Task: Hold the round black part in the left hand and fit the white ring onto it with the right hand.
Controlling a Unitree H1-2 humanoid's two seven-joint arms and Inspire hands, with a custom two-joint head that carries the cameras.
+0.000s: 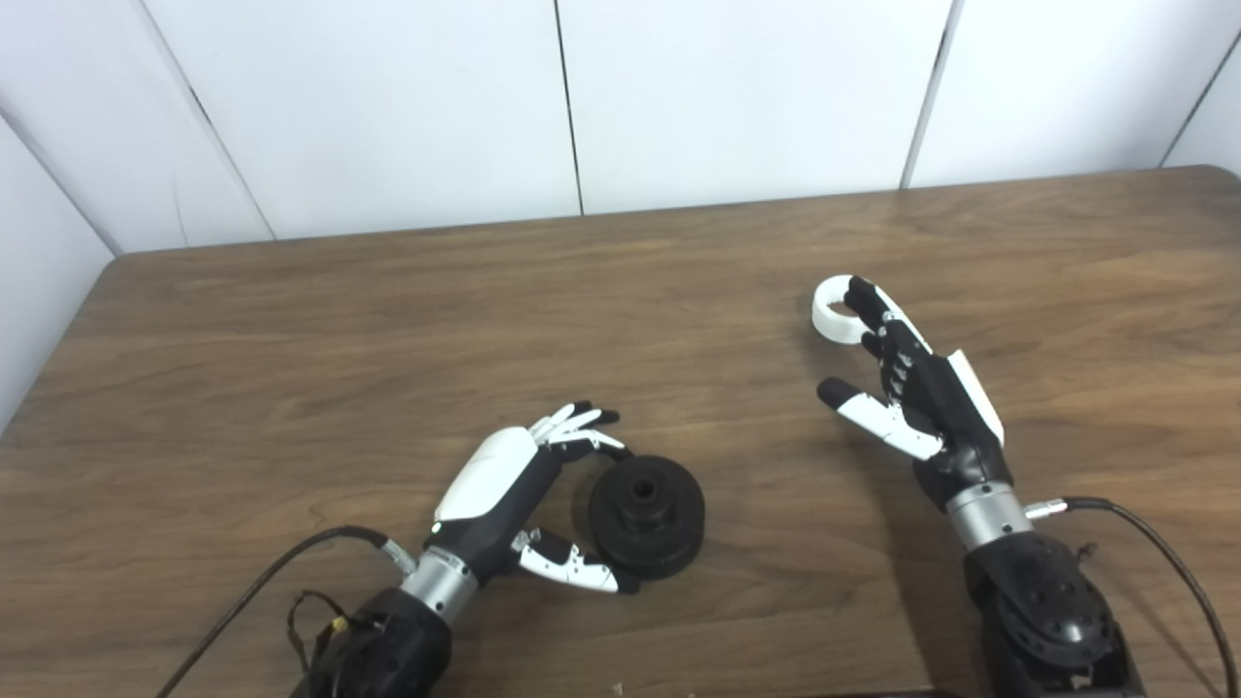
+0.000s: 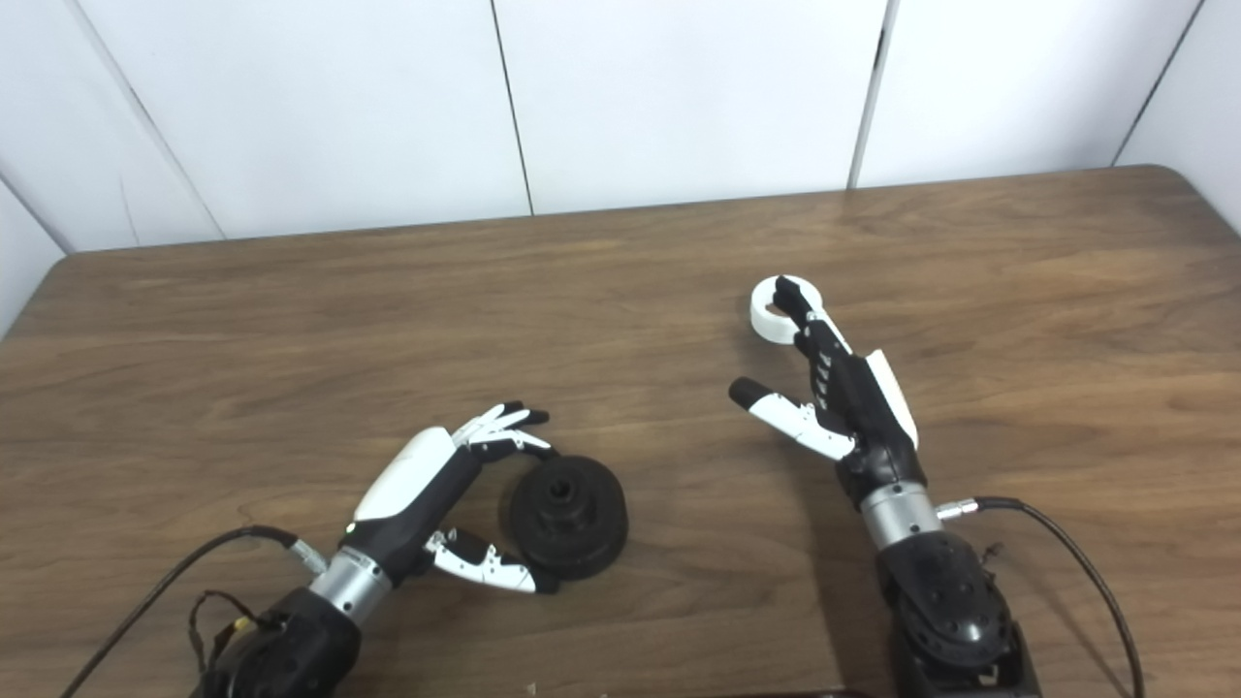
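Observation:
The round black part (image 1: 647, 515) lies flat on the wooden table (image 1: 388, 330), near the front, with a raised hub and a hole in its middle. My left hand (image 1: 528, 494) curls around its left side, fingers behind it and thumb in front, closed against its edges. The white ring (image 1: 836, 310) lies on the table farther back on the right. My right hand (image 1: 906, 388) is open, its fingertips (image 1: 863, 296) reaching over the ring's right side and its thumb spread to the left.
White wall panels (image 1: 737, 97) stand behind the table's far edge. Black cables (image 1: 1154, 553) trail from both wrists toward the front edge. The table's left edge meets a white wall.

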